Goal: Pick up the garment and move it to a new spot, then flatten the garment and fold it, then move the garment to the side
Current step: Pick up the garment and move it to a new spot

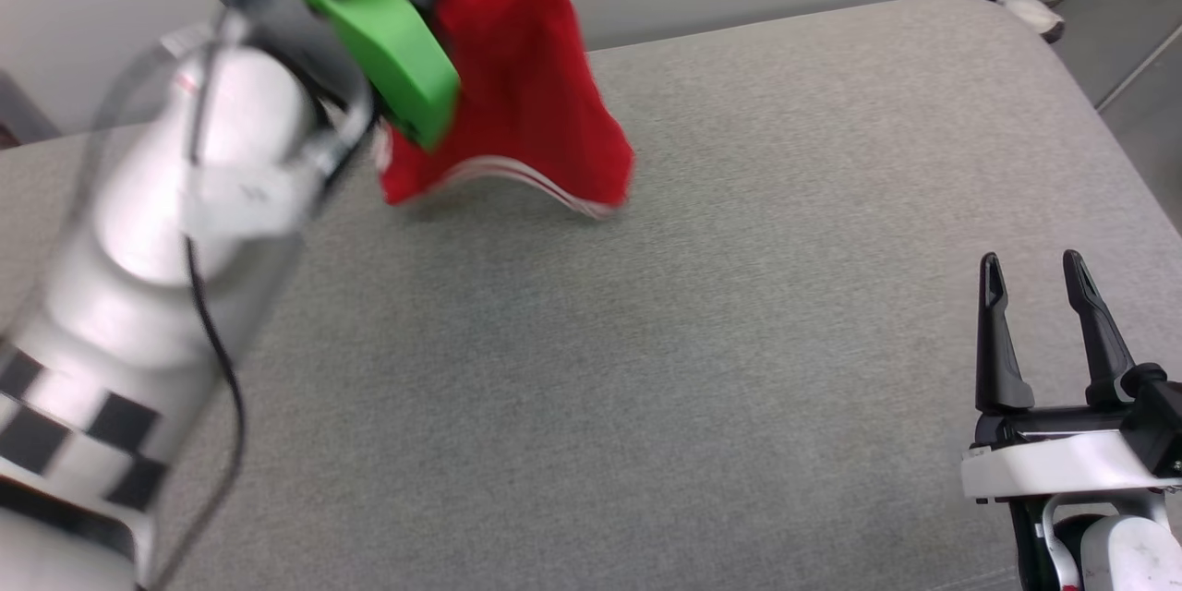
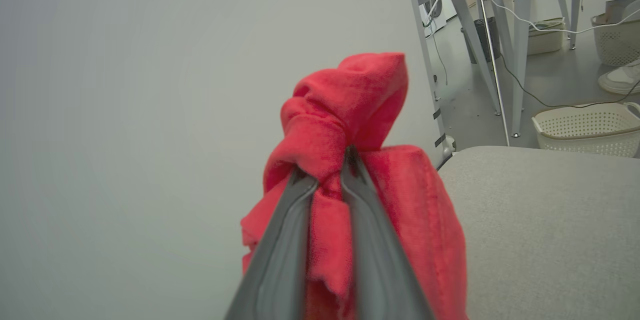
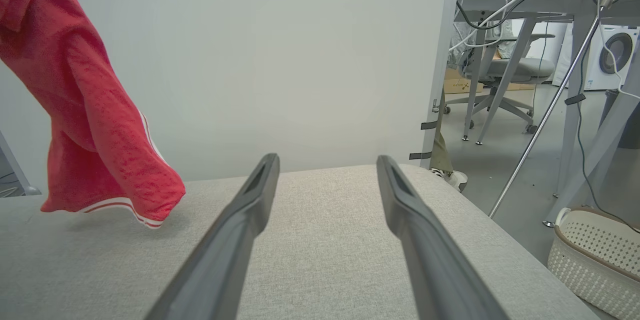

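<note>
Red shirt [image 1: 517, 65] hangs in the air from your left gripper [image 2: 326, 165], up at the far left of the grey padded top [image 1: 646, 388]; that gripper's two dark fingers [image 2: 280, 260] are pinched tight on a bunched knot of the cloth; the rest of the shirt drops down, and its bottom edge with the white stripes is just above the grey top or just brushing it, you cannot tell which; your left arm [image 1: 157, 203] with the green part [image 1: 397, 55] is up in front of the shirt; your right gripper [image 1: 1031, 259] sits low at the near right, well apart from the shirt; its fingers stand wide apart with nothing between them; a white basket [image 3: 590, 255] sits on the floor [image 3: 520, 170] past the right edge of the top.
</note>
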Motion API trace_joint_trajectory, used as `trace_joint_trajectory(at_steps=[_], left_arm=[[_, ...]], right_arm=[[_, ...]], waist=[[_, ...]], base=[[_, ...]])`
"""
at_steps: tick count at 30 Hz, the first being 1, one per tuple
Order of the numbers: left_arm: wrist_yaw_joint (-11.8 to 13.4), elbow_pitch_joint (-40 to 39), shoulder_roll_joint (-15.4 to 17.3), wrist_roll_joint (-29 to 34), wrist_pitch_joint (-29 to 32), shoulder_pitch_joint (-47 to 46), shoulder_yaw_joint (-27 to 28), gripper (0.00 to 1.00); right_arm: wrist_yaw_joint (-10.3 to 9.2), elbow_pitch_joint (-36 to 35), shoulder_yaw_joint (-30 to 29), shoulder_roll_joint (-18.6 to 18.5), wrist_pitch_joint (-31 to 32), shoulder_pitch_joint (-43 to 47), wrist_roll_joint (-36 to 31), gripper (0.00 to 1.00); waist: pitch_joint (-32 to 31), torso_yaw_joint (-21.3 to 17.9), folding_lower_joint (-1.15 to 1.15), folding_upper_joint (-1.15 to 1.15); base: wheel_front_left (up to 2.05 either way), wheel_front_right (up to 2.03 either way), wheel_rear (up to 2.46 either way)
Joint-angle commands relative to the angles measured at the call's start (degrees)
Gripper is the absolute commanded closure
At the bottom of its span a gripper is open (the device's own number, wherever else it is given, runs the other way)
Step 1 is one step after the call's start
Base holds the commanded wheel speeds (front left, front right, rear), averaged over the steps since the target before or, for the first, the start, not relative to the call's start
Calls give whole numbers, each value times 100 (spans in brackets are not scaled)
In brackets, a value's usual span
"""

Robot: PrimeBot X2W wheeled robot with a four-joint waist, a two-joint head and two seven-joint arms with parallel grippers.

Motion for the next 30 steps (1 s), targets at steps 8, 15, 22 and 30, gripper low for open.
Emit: trace_joint_trajectory(at_steps=[8, 15, 22, 30], left_arm=[[535, -86, -452, -573, -503, 2183, -190, 100], [863, 251, -282, -820, -672, 3604, -238, 100], [854, 545, -406, -1046, -681, 4183, -257, 75], [747, 936, -791, -1013, -565, 4215, -551, 0]], right_arm=[[-5, 7, -33, -4, -34, 199, 52, 0], [-5, 75, 43, -4, -34, 233, -35, 0], [-5, 161, 49, -4, -34, 226, -114, 0], [-5, 339, 55, -4, -34, 249, -187, 0]], waist=[[-220, -105, 0, 0], [-174, 299, 0, 0], [-173, 729, 0, 0], [-327, 1072, 0, 0]], base=[[0, 0, 0], [0, 0, 0], [0, 0, 0], [0, 0, 0]])
